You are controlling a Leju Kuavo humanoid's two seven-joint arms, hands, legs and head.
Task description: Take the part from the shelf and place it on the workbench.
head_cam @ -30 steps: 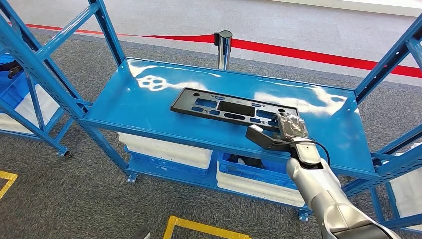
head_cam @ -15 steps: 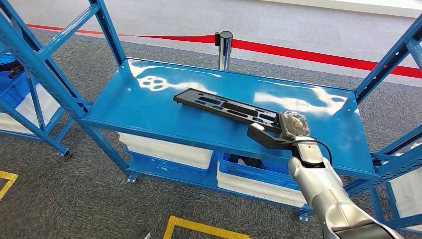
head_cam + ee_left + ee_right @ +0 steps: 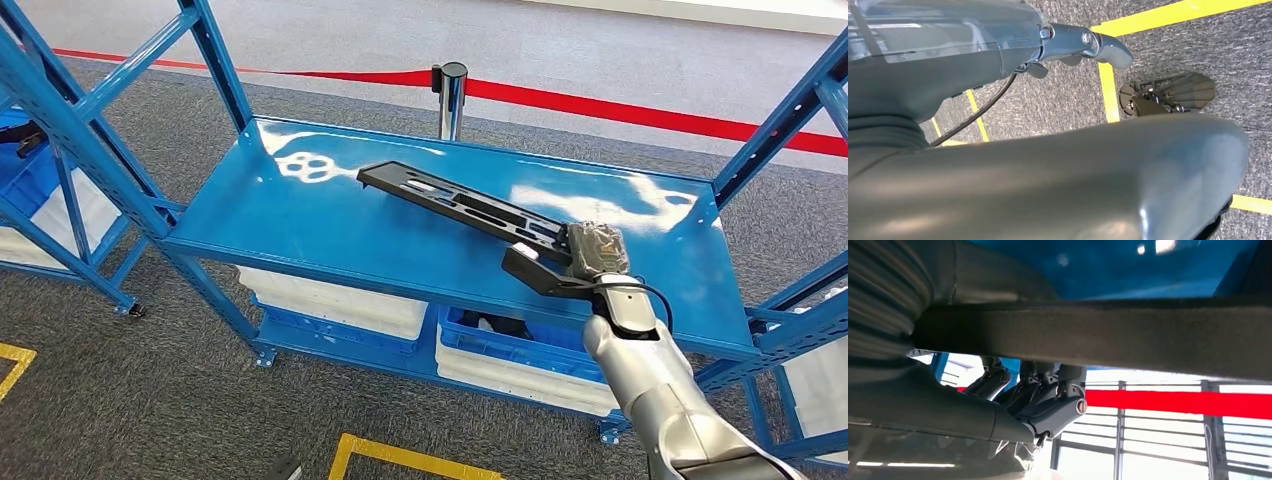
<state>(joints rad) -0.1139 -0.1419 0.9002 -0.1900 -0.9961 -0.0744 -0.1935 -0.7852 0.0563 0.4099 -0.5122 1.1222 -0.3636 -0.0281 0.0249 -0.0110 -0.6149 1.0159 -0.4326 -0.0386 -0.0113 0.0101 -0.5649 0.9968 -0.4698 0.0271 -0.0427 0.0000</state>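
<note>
The part [image 3: 455, 205] is a long flat black plate with several cut-outs. It hangs tilted over the blue shelf [image 3: 300, 220], its far end raised. My right hand [image 3: 585, 255] grips its near right end, thumb under the plate and fingers over it. In the right wrist view the part's dark edge [image 3: 1128, 335] crosses close in front of the camera, with my right hand [image 3: 1043, 400] closed around it. My left hand [image 3: 1083, 42] hangs at my side over the carpet, fingers open with nothing in them.
Blue upright posts [image 3: 215, 60] stand at the shelf's corners. White and blue bins [image 3: 340, 305] sit on the lower level. A metal stanchion [image 3: 450, 95] with red tape stands behind the shelf. Yellow floor lines [image 3: 400, 455] mark the carpet in front.
My right hand has lifted the part off the shelf; its far end has risen and the plate now tilts more steeply. The hand has shifted slightly right.
</note>
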